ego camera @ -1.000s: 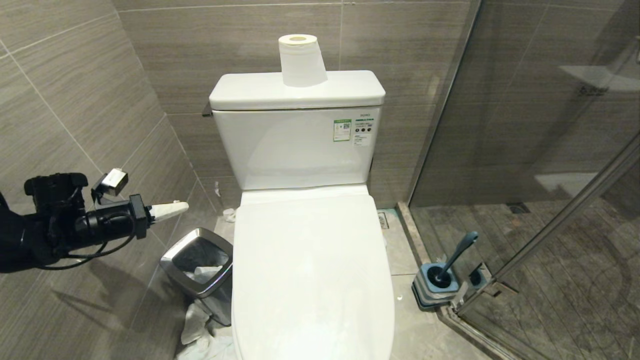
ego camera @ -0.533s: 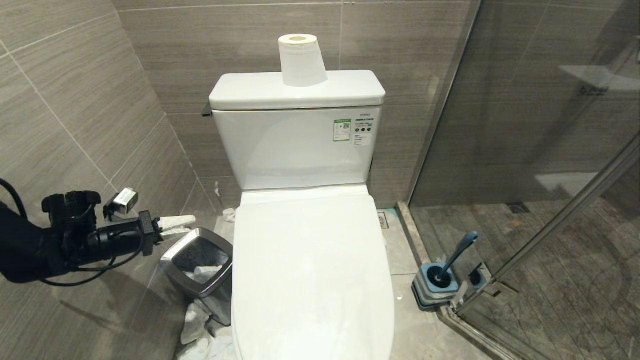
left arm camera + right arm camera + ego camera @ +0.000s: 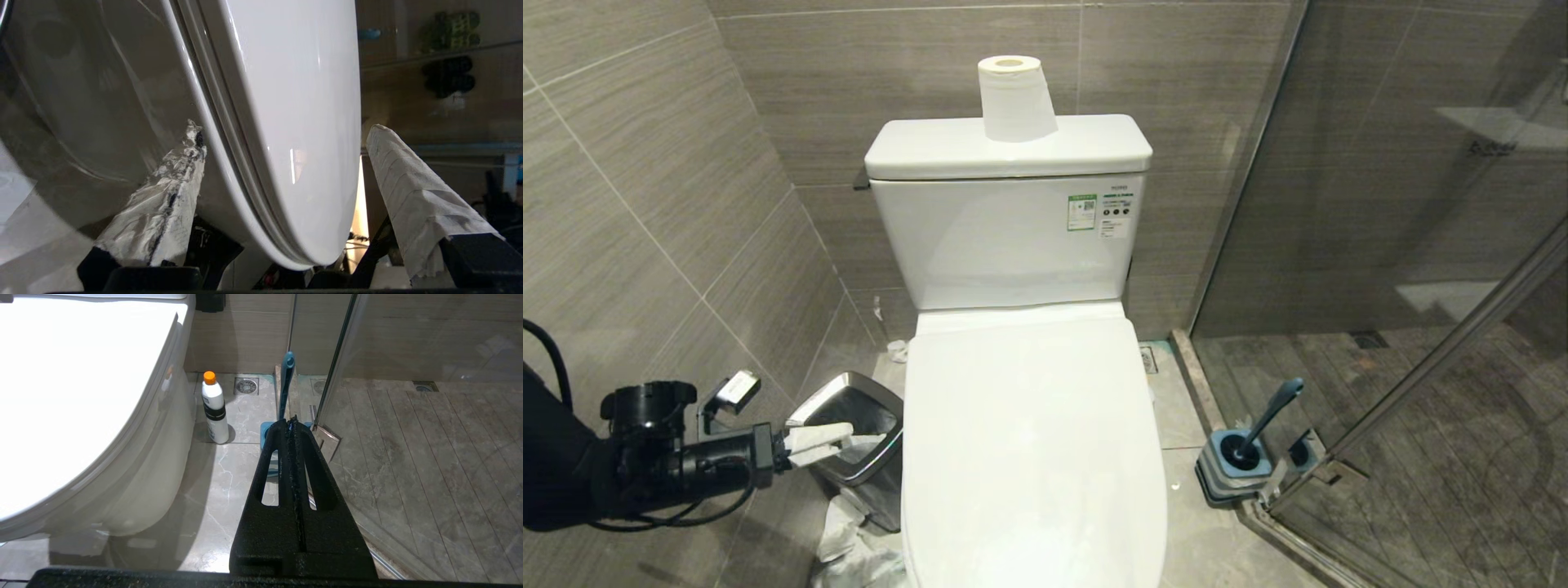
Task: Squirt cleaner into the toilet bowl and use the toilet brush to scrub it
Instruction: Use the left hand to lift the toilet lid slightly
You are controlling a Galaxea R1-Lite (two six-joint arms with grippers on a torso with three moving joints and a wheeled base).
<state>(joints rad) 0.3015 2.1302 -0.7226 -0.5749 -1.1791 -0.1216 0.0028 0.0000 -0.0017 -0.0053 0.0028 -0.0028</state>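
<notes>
- Step in hand (judged): raise the lid, which lies shut over the bowl; no cleaner can enter until it is up.
- Left gripper: low at the toilet's left side, above the bin; its taped fingers stand wide apart and hold nothing; in the left wrist view the lid's edge lies between them, one finger on each side, but contact cannot be confirmed.
- Right gripper: parked low at the toilet's right; jaws pressed together, empty.
- Cleaner bottle: upright on the floor just beside the bowl's right flank (white body, orange cap); not visible from the head.
- Brush: standing tilted in its holder on the floor by the glass door, near the bottle but apart from it.
- Method: seat one finger under the lid's rim, not in the seam between lid and seat, or both may rise together; close only enough to hook it; the glossy plastic will likely slip.
- Lift in an arc about the rear hinge; keep the wrist clear of the bin and the wall.
- Rest the lid against the tank before letting go.
</notes>
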